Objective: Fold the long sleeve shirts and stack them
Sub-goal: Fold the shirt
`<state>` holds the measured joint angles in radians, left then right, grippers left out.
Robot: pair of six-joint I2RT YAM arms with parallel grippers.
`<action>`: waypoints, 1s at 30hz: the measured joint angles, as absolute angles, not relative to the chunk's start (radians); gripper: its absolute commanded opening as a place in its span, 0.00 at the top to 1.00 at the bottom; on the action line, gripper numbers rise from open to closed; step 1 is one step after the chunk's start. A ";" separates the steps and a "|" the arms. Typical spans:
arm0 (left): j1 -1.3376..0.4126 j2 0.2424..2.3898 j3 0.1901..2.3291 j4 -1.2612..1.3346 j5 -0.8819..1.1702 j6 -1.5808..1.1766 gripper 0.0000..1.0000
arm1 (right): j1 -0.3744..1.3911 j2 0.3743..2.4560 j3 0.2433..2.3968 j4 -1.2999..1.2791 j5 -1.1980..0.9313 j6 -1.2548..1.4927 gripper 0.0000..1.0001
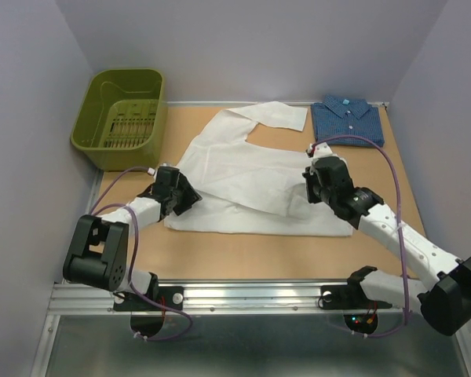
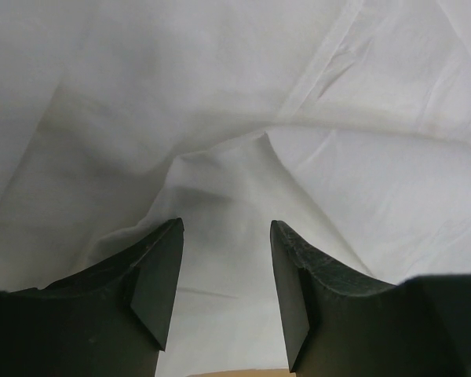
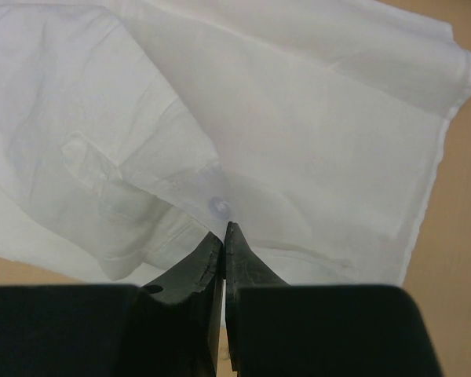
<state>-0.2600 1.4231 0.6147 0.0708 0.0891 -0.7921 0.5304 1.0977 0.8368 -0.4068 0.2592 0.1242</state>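
Blue shirt done, white shirt mid-fold

My right tool is pinched together on a fold edge of the white shirt, just by a button. My left tool stands with its jaws apart over the shirt's other side, gripping nothing. The white shirt lies mid-bench, its body partly doubled over and one sleeve stretched toward the far edge. The dark blue shirt sits folded in the far right corner. I judge about half is left: finishing the white fold, then stacking the two.
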 measured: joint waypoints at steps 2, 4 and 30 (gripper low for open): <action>-0.260 1.411 0.606 0.067 0.086 -0.797 0.40 | 0.530 1.094 0.851 -0.432 0.264 0.125 0.93; -0.259 1.386 0.593 0.056 0.084 -0.804 0.40 | 0.530 1.091 0.872 -0.463 0.265 0.127 0.93; -0.253 1.068 0.562 -0.058 0.020 -0.809 0.40 | 0.530 1.184 0.926 -0.657 0.461 0.217 0.81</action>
<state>-0.2535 1.0679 0.5621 -0.0582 0.0196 -0.8085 0.5304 1.1843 0.9257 -0.6567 0.4614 0.2169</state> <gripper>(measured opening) 0.597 0.149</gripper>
